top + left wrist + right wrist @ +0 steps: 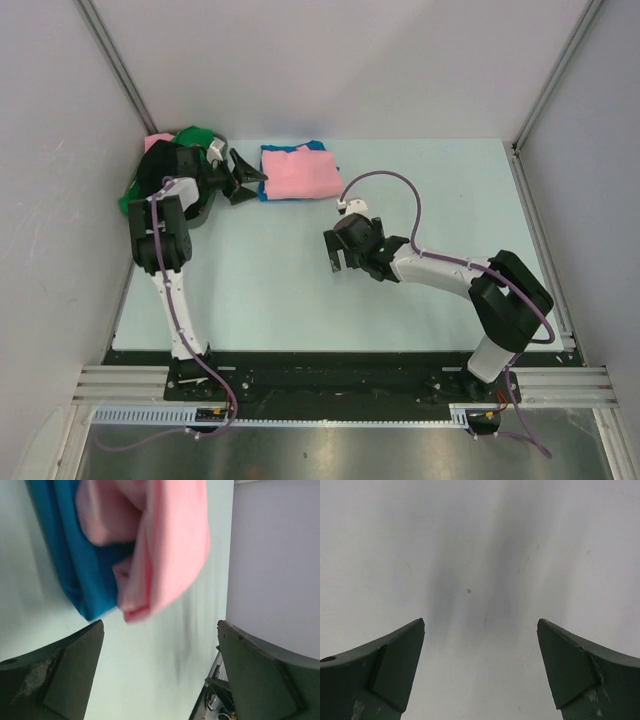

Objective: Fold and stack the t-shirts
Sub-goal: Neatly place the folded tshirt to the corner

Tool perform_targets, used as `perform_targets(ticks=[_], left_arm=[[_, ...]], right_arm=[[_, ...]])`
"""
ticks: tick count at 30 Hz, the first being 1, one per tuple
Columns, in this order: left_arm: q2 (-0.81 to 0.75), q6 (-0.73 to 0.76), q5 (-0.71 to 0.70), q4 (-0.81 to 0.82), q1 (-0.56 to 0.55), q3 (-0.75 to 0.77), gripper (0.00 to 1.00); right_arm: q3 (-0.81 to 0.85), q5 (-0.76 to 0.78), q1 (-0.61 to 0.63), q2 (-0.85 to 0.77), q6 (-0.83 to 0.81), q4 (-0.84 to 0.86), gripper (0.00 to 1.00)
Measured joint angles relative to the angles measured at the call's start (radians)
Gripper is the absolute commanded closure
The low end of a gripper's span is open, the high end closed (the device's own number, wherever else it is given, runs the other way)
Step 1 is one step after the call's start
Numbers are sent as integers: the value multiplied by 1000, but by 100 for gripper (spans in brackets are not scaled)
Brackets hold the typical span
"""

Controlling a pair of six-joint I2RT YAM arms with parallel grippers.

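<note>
Here left end effector (160,625), right end effector (480,622) agape; pink t-shirt (302,173) atop blue t-shirt (65,555).

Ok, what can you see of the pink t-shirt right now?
The light pink t-shirt is soft cloth, folded into a rough rectangle, lying on the folded blue t-shirt, whose edge shows along its left and far sides. One corner is bunched, layers showing. Nothing grips it: the left gripper stands open just clear of its left edge.

High overhead on whole table (300,290); wrists close above it; pink t-shirt (300,172) in overhead and left
</note>
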Motion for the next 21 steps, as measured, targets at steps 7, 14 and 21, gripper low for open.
perform_targets(ticks=[7,14,21], left_arm=[[-385,-67,-196,46,-42,-312,0],[-745,-68,-453,-15,-196,-438,0],[-1096,-103,-549,-28,-247,-719,0]], right_arm=[[240,-237,-156,44,40,-29,0],[831,-430,-280,337,103,-87,0],[1479,-512,-241,787,138,-206,0]])
